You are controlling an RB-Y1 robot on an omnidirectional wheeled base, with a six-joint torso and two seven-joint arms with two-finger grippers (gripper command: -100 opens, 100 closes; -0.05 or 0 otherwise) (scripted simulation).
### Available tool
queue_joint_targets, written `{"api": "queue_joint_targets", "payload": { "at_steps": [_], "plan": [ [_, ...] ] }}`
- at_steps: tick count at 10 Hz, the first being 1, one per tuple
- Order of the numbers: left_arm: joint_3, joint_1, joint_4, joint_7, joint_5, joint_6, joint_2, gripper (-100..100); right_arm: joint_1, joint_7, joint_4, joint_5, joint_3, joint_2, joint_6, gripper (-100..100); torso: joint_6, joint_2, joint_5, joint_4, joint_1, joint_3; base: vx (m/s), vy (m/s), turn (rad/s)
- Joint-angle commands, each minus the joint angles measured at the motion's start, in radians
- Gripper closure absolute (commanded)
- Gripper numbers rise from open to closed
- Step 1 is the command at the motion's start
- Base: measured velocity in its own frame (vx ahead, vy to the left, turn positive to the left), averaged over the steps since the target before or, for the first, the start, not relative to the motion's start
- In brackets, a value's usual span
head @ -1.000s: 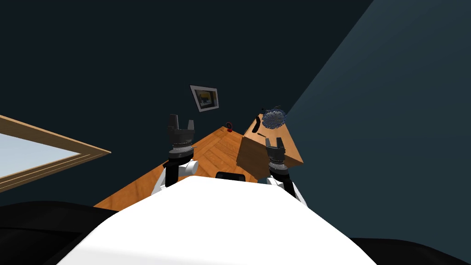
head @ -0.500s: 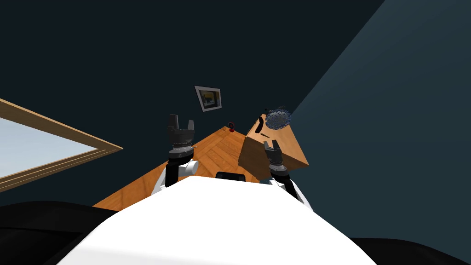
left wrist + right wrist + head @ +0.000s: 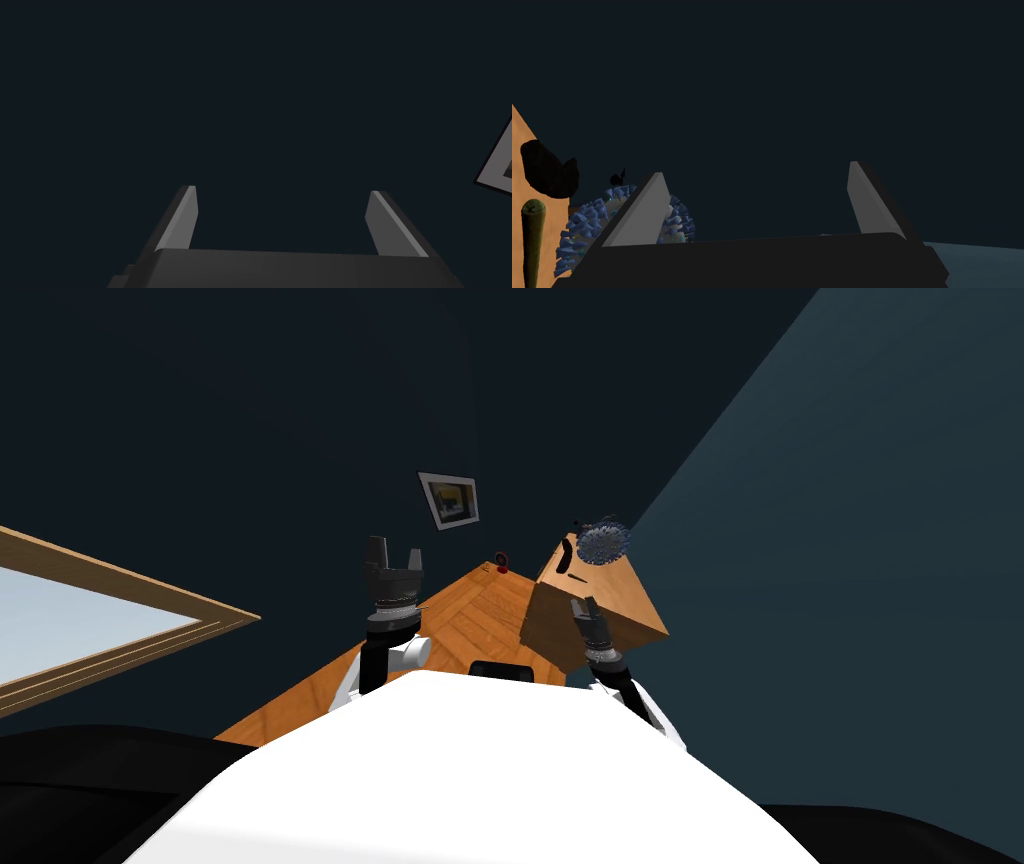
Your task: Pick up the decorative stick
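The right hand (image 3: 583,608) hangs just right of centre in the head view, over the near part of a wooden desk (image 3: 625,603). Its two fingers stand apart with nothing between them. In the right wrist view the stick (image 3: 532,240) is a brownish-green rod seen nearly end-on. It lies on the desk top well to the outer side of one finger (image 3: 643,212) and does not touch it. In the head view it is a thin dark sliver on the desk just above the hand. Past the stick sits a black lump (image 3: 549,172), and a blue spiky ball (image 3: 577,232) stands partly behind that same finger.

The left hand (image 3: 393,560) is raised left of centre in the head view, above the wood floor (image 3: 470,618), fingers apart and empty. A small red thing (image 3: 500,560) sits on the floor by the wall, near the desk's far corner. A framed picture (image 3: 449,500) hangs on the dark wall above centre, and a window (image 3: 60,623) with a wooden frame lies at the left edge.
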Motion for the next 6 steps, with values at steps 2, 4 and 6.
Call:
{"api": "queue_joint_targets", "payload": {
  "at_steps": [2,4,6],
  "plan": [
    [0.000,0.000,0.000,0.000,0.000,0.000,0.000,0,0.010,0.006,0.035,0.000,0.006,-0.066,-0.009,-100,0.000,0.002,0.000,0.000,0.002,0.001,-0.125,0.143,-0.011],
    [0.000,0.000,0.000,0.000,0.000,0.000,0.000,0,0.017,0.011,0.062,0.002,0.013,-0.113,-0.016,-100,0.000,-0.005,0.000,-0.001,-0.002,-0.003,-0.021,0.085,0.005],
    [0.000,0.000,0.000,0.000,0.000,0.000,0.000,0,0.024,0.016,0.090,0.006,0.020,-0.164,-0.023,-100,0.000,-0.007,-0.001,-0.001,-0.003,-0.004,-0.027,0.084,0.006]
  ]
}}
